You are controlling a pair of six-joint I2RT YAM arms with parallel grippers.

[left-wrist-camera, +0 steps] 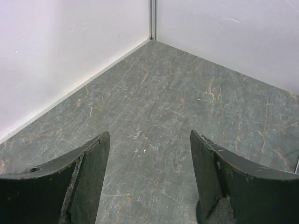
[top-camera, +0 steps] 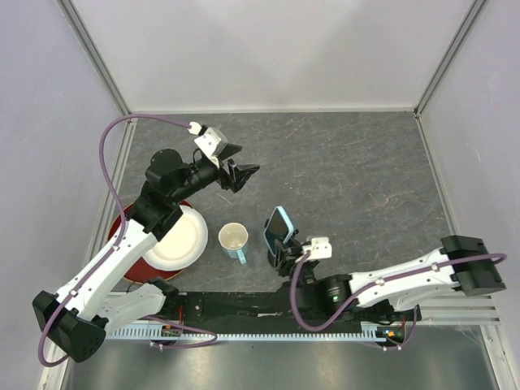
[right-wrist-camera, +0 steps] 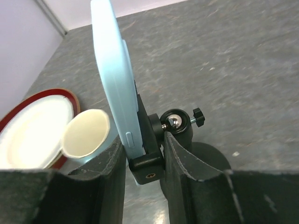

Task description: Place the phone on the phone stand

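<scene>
Your phone (top-camera: 279, 226) (right-wrist-camera: 114, 70) stands on its short edge, upright, its lower end seated in the clamp of the stand (right-wrist-camera: 180, 133), which sits near the table's (top-camera: 349, 179) front edge, right of centre. In the right wrist view you see only its pale blue back and side, not the screen.

Your right gripper (top-camera: 282, 258) (right-wrist-camera: 144, 142) reaches in from 4 o'clock. Its jaws are partly closed around the phone's lower end and the clamp. One finger looks to be against the case, the other against the clamp.

The cup (top-camera: 234, 239) lies at 9 o'clock of the phone, close by. Farther at 9 o'clock is the white plate (top-camera: 187, 240), resting on a red plate (right-wrist-camera: 70, 93).

Your left gripper (top-camera: 246, 172) (left-wrist-camera: 149, 135) hangs at 11 o'clock of the phone, well apart, jaws spread wide and holding nothing.
</scene>
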